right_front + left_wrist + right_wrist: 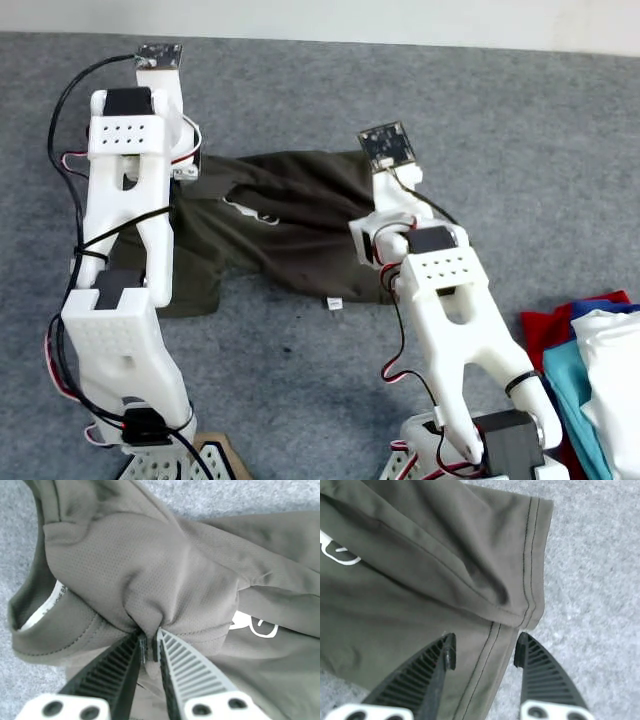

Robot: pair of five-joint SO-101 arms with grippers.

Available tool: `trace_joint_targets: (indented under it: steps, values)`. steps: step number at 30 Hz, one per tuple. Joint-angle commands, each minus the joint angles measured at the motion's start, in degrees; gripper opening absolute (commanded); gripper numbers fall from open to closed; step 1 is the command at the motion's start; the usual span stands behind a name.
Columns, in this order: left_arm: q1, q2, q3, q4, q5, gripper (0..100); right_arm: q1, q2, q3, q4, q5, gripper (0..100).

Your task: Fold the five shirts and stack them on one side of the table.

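A dark olive shirt (285,225) lies rumpled on the grey table between the two arms. My left gripper (149,642) is shut on a bunched fold of the olive shirt (165,570) near the collar (40,615), which shows a white neck label. In the high view that gripper (188,170) sits at the shirt's far left corner. My right gripper (485,652) is open, its fingers standing either side of the stitched hem of the olive shirt (420,570). It hangs over the shirt's right edge (372,235).
A pile of shirts in red, blue, teal and white (590,370) lies at the table's right edge. A small white tag (334,303) pokes out at the olive shirt's near hem. Grey felt table (300,380) stretches bare in front of the shirt.
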Motion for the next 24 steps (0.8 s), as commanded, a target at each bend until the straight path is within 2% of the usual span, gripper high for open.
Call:
trace_joint_targets:
  steps: [1,4,10,24]
  values:
    - [0.57,0.48,1.19,0.0,-0.62,1,-0.13,-0.22,-0.22,-0.66,-0.35,19.8]
    - [-0.75,3.65,1.89,0.0,-0.62,3,-0.22,-0.22,-0.13,-0.66,-0.35,19.8]
    - [-2.51,10.07,-2.33,0.44,-0.62,22,-0.22,-0.22,-0.13,-0.66,-0.35,19.8]
    - [-2.15,12.62,-6.73,0.0,-0.62,2,-0.22,-0.22,-0.04,-0.75,-0.35,19.8]
